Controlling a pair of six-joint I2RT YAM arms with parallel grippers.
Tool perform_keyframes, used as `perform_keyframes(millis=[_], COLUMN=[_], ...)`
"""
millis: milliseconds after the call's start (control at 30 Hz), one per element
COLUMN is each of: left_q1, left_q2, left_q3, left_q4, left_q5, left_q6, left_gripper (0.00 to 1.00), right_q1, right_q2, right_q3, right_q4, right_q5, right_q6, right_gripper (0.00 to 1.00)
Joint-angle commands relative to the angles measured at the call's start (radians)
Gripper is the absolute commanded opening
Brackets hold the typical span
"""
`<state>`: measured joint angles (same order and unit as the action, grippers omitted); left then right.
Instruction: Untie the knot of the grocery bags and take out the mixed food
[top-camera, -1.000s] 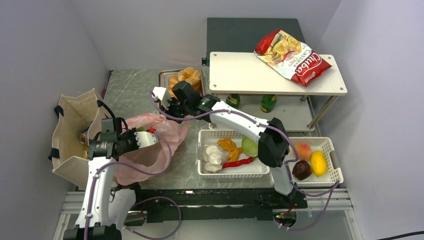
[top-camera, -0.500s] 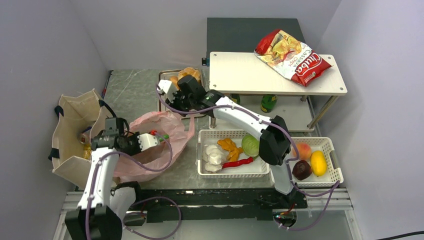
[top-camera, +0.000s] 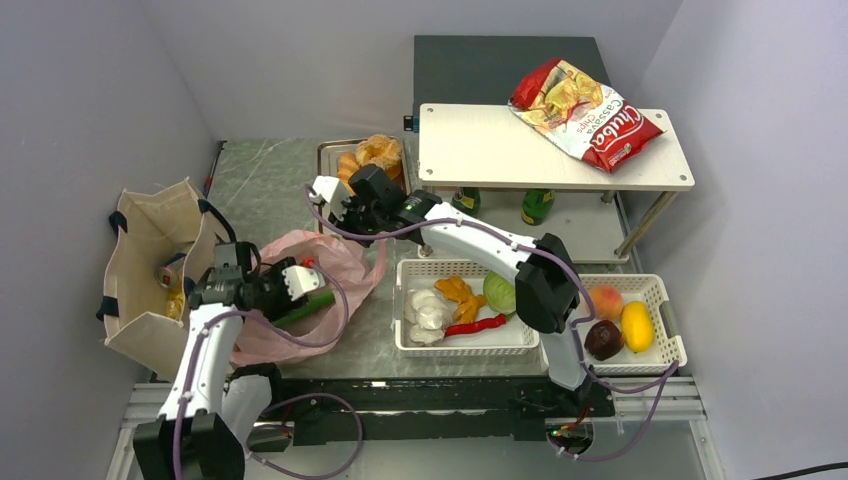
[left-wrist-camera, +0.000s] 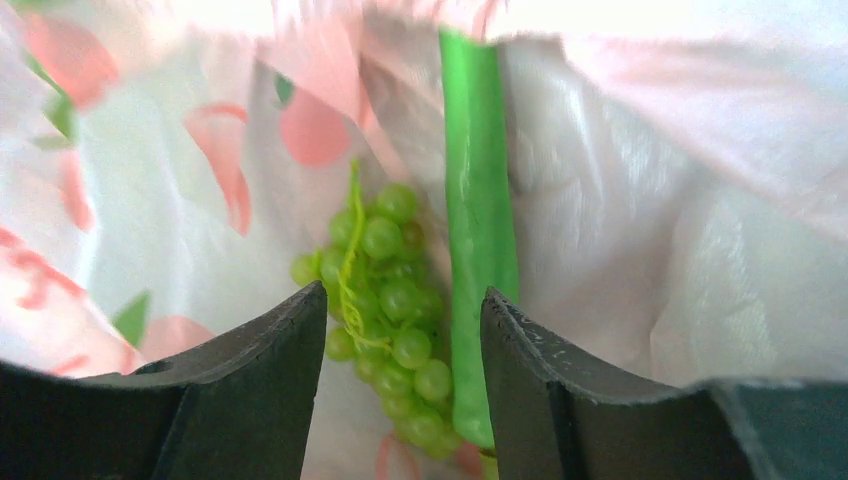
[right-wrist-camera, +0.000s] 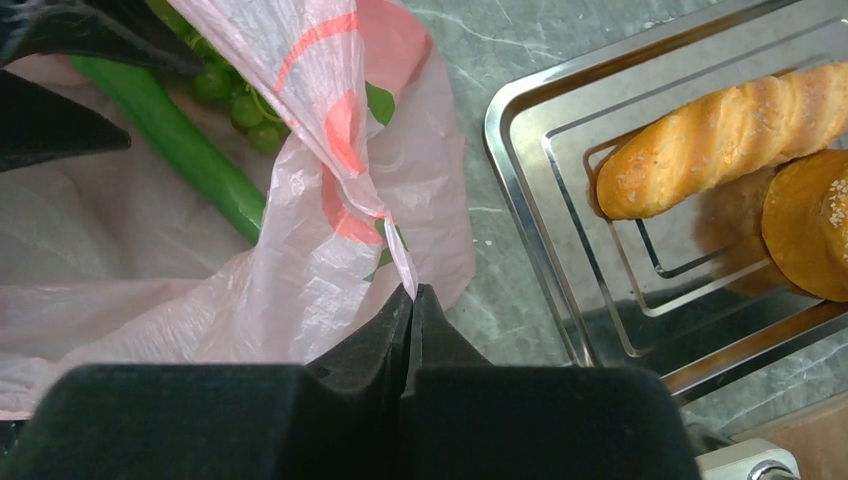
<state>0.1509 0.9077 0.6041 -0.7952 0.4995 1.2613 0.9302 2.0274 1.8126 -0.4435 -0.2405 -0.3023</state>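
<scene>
**Pink bag.** The pink plastic bag (top-camera: 345, 262) is lying crumpled and open on the grey tabletop (top-camera: 265, 175). It is sitting just beside the beige tote (top-camera: 135, 235), which is standing open-mouthed at the left edge.

**Left arm.** The left gripper (left-wrist-camera: 402, 300) is reaching into the pink bag's mouth with its jaws standing moderately apart and clamping nothing. The green grapes (left-wrist-camera: 385, 290) are showing in the gap between the fingers. The long green vegetable (left-wrist-camera: 475, 200) is running lengthwise along the inner side of the finger on the right of the left wrist view. Whether it is touching that finger cannot be told. In the top view, one end of the vegetable is poking out below this gripper.

**Right arm.** The right gripper (right-wrist-camera: 412, 300) is pinching a fold of the bag's rim, its jaws pressing together on the thin film. It is holding that edge up near the metal tray (right-wrist-camera: 525, 190).

**Surroundings.** In the tray, the baguette (right-wrist-camera: 720, 135) is lying against a brown bun (right-wrist-camera: 810, 225). To the right, a white basket (top-camera: 465, 350) is holding the white garlic (top-camera: 425, 310) and the green cabbage (top-camera: 498, 293). A second basket (top-camera: 645, 283) beside it is holding the dark red fruit (top-camera: 603, 340). The red chips bag (top-camera: 588, 112) is lying on the shelf (top-camera: 480, 150) behind.
</scene>
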Motion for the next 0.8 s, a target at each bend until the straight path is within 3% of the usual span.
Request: perform_keyframes(millis=[0,167,333,400,433,500,567,700,767], left_q1=[-0.058,-0.164,-0.234,-0.235,-0.235,-0.223,-0.164,-0.014,0.037], left_q2=[-0.046,0.088,0.237,0.273,0.290,0.293,0.232,0.068,0.000], left_q3=[0.034,0.035,0.051,0.046,0.043,0.040,0.036,0.012,0.001], left_q4=[0.042,0.094,0.172,0.199,0.204,0.183,0.126,-0.025,-0.069], left_q5=[0.171,0.118,0.018,-0.030,-0.060,-0.101,-0.080,-0.048,-0.040], left_q6=[-0.062,-0.116,-0.207,-0.231,-0.233,-0.236,-0.210,-0.086,-0.048], left_gripper=[0.58,0.45,0.59,0.57,0.50,0.27,0.13,0.00,0.00], right_q1=[-0.001,0.001,0.001,0.001,0.000,-0.003,-0.006,-0.024,-0.034], right_q2=[-0.040,-0.033,-0.034,-0.038,-0.043,-0.053,-0.070,-0.078,-0.080], right_q3=[0.025,0.031,0.032,0.022,0.015,-0.004,-0.022,-0.040,-0.045], right_q4=[0.022,0.016,0.005,0.006,0.004,0.007,0.008,0.009,0.009], right_q5=[-0.006,0.008,0.027,0.038,0.043,0.051,0.059,0.072,0.071], right_q6=[0.028,0.023,0.010,-0.002,-0.010,-0.028,-0.044,-0.063,-0.071], right_gripper=[0.00,0.00,0.00,0.00,0.00,0.00,0.00,0.00,0.00])
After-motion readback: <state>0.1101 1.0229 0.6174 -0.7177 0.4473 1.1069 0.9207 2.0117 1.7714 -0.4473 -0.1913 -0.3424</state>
